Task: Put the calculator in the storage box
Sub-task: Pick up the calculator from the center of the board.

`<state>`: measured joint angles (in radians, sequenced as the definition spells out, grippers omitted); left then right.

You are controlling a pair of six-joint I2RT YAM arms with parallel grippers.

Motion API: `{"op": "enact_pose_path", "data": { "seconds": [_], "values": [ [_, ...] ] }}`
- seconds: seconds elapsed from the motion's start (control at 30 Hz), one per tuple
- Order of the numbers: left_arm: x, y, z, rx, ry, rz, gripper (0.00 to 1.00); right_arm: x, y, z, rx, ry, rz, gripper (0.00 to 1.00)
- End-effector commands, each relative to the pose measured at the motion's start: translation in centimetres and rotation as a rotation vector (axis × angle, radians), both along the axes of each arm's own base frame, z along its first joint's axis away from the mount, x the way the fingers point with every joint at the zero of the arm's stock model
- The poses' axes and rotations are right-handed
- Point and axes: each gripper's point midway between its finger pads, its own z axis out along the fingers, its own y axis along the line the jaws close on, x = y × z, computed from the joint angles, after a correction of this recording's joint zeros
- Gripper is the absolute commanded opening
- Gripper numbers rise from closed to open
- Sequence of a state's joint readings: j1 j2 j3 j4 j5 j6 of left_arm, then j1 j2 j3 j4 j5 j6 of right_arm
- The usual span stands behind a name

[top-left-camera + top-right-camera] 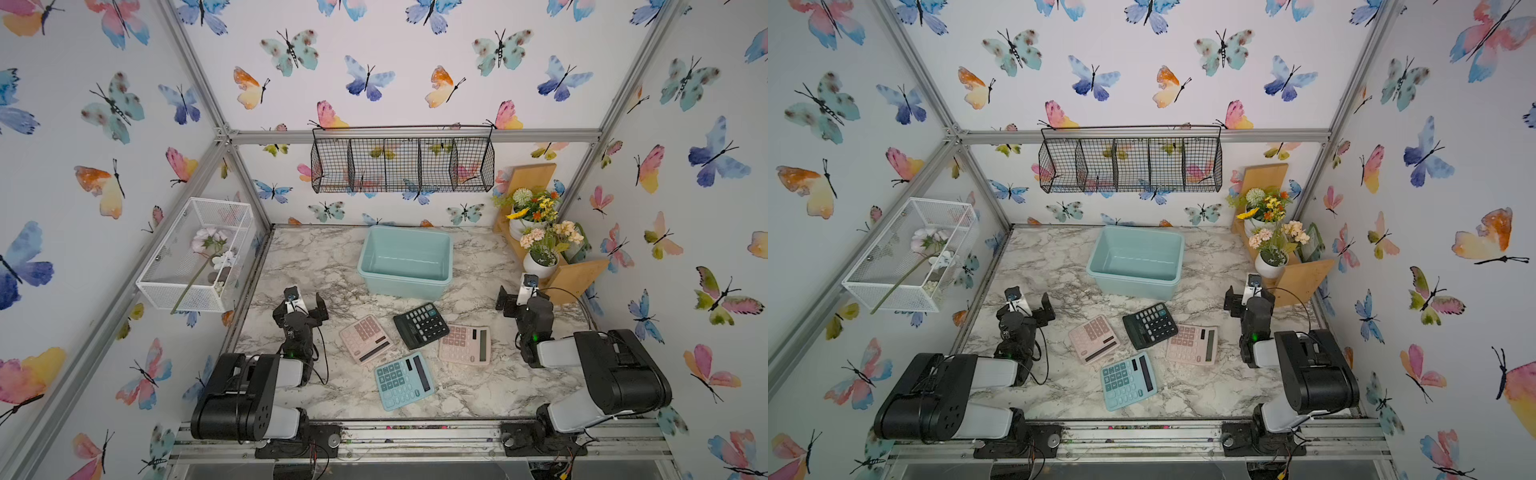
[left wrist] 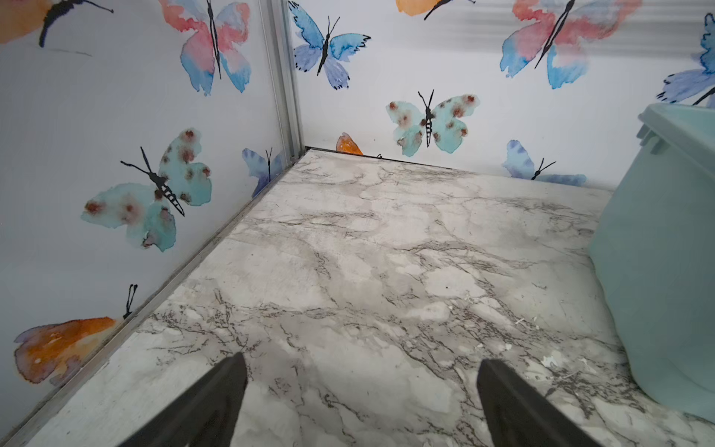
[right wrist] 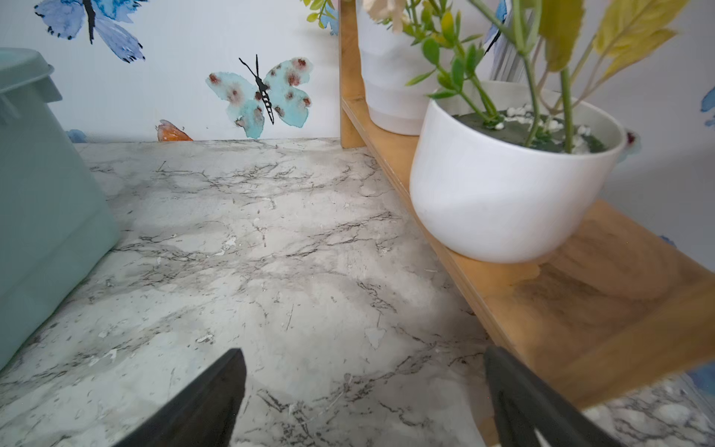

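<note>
Several calculators lie flat on the marble table in both top views: a black one, a light blue one and two pink ones. Behind them stands the light teal storage box, with nothing in it. My left gripper hovers left of the calculators, open and holding nothing. My right gripper is at the right, also open and holding nothing. In the left wrist view the left gripper faces bare table, with the storage box beside it. The right wrist view shows the right gripper between the box and a shelf.
A wooden shelf with white flower pots stands at the back right, close to my right gripper. A black wire basket hangs on the back wall. On the left wall hangs a white mesh basket with a flower in it.
</note>
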<state>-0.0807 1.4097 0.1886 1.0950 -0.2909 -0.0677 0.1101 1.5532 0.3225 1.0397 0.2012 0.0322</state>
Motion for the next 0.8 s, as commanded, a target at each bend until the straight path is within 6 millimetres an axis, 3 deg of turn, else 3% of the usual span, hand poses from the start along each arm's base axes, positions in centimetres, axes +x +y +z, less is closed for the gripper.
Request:
{"op": "enact_pose_path", "data": {
  "seconds": [0.0, 0.77],
  "values": [
    [-0.08, 0.29, 0.63, 0.005, -0.024, 0.021, 0.99, 0.17, 0.08, 0.46, -0.003, -0.015, 0.013, 0.99],
    [-0.02, 0.33, 0.54, 0.004, -0.020, 0.021, 0.99, 0.43, 0.16, 0.25, -0.002, -0.003, 0.016, 0.99]
  ]
}}
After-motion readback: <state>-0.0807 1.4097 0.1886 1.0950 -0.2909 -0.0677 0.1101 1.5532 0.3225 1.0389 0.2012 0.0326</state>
